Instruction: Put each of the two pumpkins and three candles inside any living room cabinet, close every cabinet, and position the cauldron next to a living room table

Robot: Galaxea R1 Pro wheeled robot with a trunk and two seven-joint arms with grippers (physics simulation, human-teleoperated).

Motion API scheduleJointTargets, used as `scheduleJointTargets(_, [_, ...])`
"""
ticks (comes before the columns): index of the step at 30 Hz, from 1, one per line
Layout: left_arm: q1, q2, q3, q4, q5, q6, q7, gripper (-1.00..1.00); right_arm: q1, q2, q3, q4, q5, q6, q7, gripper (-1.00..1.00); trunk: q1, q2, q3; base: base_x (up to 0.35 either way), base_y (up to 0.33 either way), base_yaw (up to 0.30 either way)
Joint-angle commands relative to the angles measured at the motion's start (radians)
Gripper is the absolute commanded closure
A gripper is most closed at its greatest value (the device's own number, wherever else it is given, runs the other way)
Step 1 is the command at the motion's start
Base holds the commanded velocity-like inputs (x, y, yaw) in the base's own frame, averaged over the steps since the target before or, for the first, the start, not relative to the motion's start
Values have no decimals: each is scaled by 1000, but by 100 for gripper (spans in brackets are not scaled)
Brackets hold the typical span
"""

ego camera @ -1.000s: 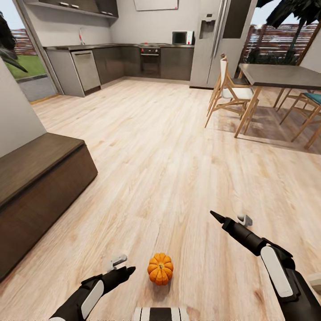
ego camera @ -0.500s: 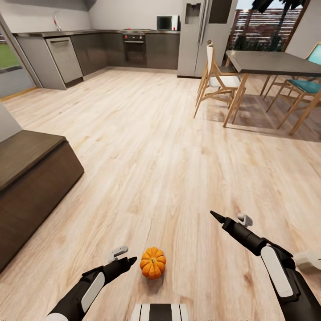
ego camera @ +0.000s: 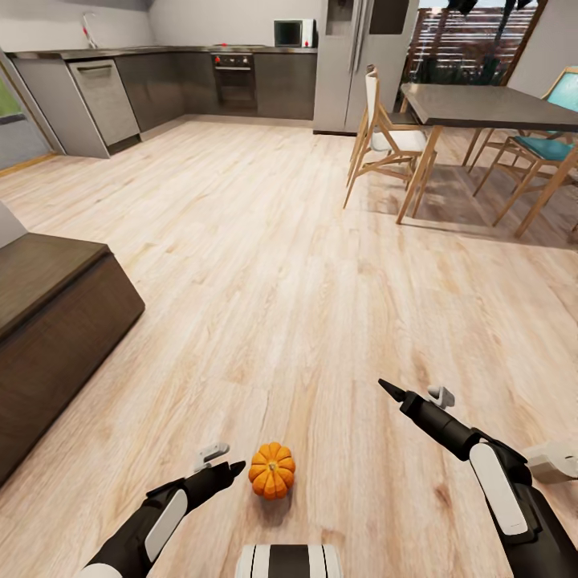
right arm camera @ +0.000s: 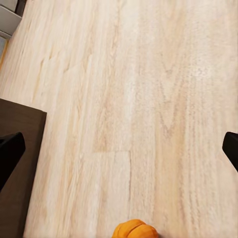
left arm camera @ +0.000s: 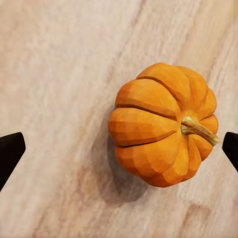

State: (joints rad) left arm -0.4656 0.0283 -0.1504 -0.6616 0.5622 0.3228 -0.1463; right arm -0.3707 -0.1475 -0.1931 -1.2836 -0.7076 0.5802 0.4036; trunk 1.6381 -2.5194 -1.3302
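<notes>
One orange ribbed pumpkin (ego camera: 271, 470) sits on the wood floor just ahead of my base. My left gripper (ego camera: 222, 461) hovers close beside it, on its left, open. In the left wrist view the pumpkin (left arm camera: 161, 131) lies on the floor between the spread black fingertips (left arm camera: 10, 153) of the left gripper (left arm camera: 120, 151), untouched. My right gripper (ego camera: 413, 392) hangs open over bare floor to the right; its wrist view catches the pumpkin's top (right arm camera: 135, 229). The dark brown cabinet (ego camera: 56, 321) stands at the left, closed. A pale stubby shape, possibly a candle (ego camera: 552, 462), lies by my right arm.
A dining table (ego camera: 490, 104) with wooden chairs (ego camera: 385, 144) stands at the back right. Grey kitchen units (ego camera: 160, 80) and a fridge (ego camera: 353, 56) line the far wall. Wide open wood floor (ego camera: 281, 265) stretches between them and me.
The whole view has shifted as the camera moved, with the kitchen sliding up and left. The pumpkin now appears nearer my left gripper. Both arms hold the same pose.
</notes>
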Motion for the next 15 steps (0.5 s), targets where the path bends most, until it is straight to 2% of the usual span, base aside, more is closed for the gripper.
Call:
scheduleJointTargets(1, [0, 1, -3, -1, 7, 4, 1, -100, 0, 0, -2, 0, -6, 7, 1, -100, 0, 0, -1, 0, 0, -11])
scheduleJointTargets(6, [0, 0, -8, -1, 7, 4, -3, -100, 0, 0, -2, 0, -10, 7, 4, -100, 0, 0, 0, 0, 0, -15])
scheduleJointTargets(11, [1, 1, -7, 0, 0, 4, -78, -100, 0, 0, -2, 0, -14, 7, 11, -100, 1, -1, -3, 0, 0, -159])
scheduleJointTargets(15, [1, 1, -6, 1, -3, 4, -88, -100, 0, 0, -2, 0, -15, 7, 12, -100, 3, -2, -14, 0, 0, -177])
